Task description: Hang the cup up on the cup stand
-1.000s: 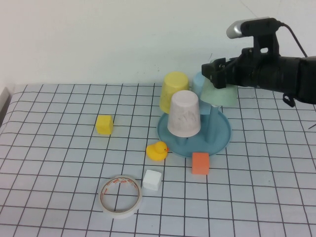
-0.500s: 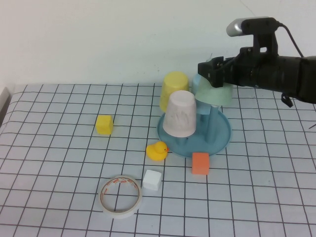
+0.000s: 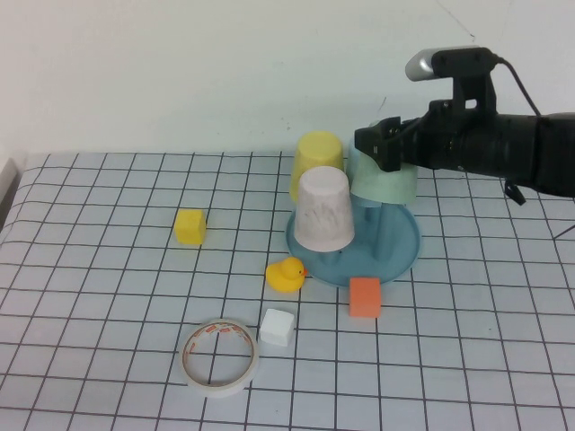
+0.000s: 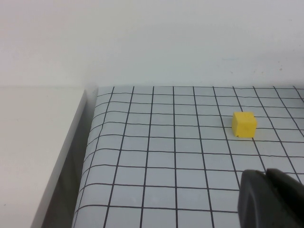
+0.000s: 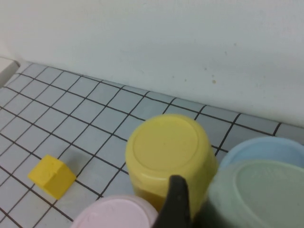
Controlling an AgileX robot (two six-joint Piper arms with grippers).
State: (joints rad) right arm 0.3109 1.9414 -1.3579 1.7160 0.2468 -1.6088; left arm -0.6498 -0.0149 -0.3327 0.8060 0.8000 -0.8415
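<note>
Gripping the cup (image 3: 384, 182), the right gripper (image 3: 375, 148) has lowered it over the cup stand (image 3: 397, 251).

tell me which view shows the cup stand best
The high view: the cup stand shows its round blue base and pegs under the right gripper, which holds the cup. The right wrist view shows mainly cup bottoms and the yellow cube; the left wrist view, with the left gripper, misses it.

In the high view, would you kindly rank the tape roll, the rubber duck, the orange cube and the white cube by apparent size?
1. Tape roll, clearly largest.
2. Rubber duck and orange cube: too alike to rank.
3. White cube, smallest.

The right gripper holds the cup over the cup stand; the left gripper stays parked.
</note>
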